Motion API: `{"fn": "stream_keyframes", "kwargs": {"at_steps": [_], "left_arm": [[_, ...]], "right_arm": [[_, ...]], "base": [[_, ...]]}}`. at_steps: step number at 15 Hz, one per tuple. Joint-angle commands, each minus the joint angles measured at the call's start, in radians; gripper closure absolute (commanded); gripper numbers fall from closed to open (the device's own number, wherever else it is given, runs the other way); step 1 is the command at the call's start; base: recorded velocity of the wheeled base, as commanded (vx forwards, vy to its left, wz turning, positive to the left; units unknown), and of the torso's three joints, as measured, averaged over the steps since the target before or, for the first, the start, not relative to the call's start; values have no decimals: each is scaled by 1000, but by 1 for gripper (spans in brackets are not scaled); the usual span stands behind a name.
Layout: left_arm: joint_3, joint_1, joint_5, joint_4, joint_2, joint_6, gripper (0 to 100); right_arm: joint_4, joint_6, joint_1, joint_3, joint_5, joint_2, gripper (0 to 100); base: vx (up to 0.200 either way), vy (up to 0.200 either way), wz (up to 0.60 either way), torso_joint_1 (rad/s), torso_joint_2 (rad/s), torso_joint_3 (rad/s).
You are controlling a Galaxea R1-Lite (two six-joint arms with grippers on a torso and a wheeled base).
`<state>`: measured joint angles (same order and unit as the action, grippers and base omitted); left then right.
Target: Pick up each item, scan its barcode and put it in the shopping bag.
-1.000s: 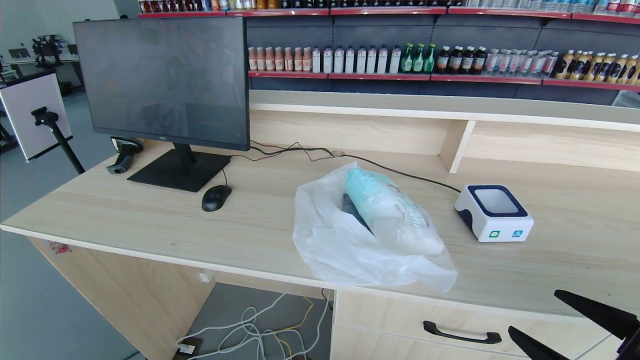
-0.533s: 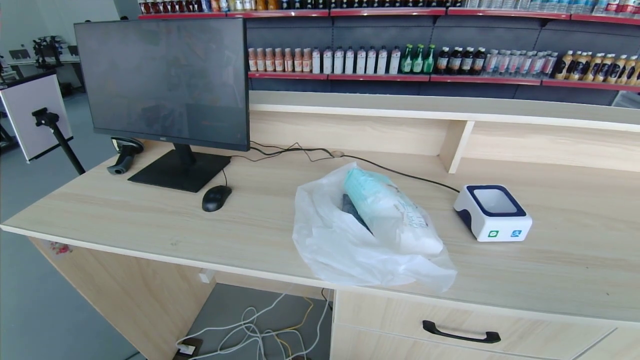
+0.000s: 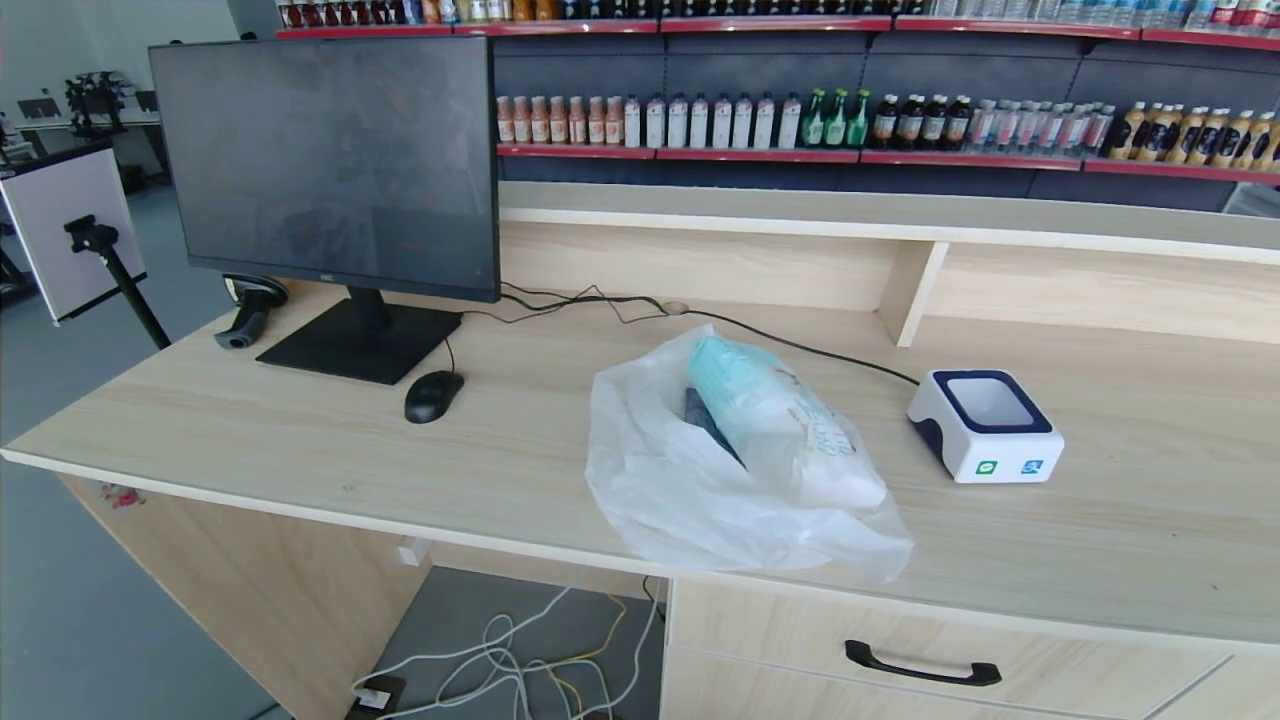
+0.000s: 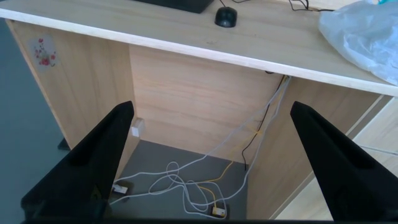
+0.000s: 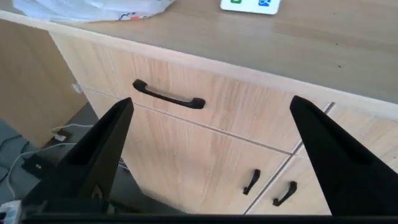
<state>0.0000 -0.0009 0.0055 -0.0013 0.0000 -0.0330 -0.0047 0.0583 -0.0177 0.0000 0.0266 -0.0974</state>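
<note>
On the wooden desk [image 3: 300, 440] lies the white shopping bag [image 3: 720, 510], near the front edge; a blue-green pack [image 3: 760, 400] and a dark thing [image 3: 703, 418] are inside it; the white scanner [image 3: 985, 425] sits just beside the bag; the left gripper [image 4: 211, 104] hangs low in front of the desk, fingers wide apart, holding nothing; the right gripper [image 5: 211, 99] hangs before the drawer handle [image 5: 168, 96], wide apart too, holding nothing.

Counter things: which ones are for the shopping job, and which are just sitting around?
For the job:
shopping bag
blue-green packet inside the bag
white scanner beside the bag

Just lying about:
monitor
mouse
bottles on the shelf behind
cables on the floor
</note>
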Motion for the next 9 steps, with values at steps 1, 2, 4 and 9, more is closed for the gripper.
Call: {"fn": "stream_keyframes", "kwargs": {"at_steps": [1,2,4,9], "left_arm": [[0,-1,1,0,0,-1,0],[0,1,1,0,2,-4,0],[0,-1,1,-2,2,-7,0],[0,1,2,-2,2,-10,0]], "right_arm": [[0,2,136,0,3,4,0],[2,-9,136,0,10,4,0],[3,-17,113,0,10,1,0],[3,-34,28,0,6,93,0]], "base": [[0,0,0,0,0,0],[0,0,0,0,0,0],[0,0,0,0,0,0],[0,0,0,0,0,0]]}}
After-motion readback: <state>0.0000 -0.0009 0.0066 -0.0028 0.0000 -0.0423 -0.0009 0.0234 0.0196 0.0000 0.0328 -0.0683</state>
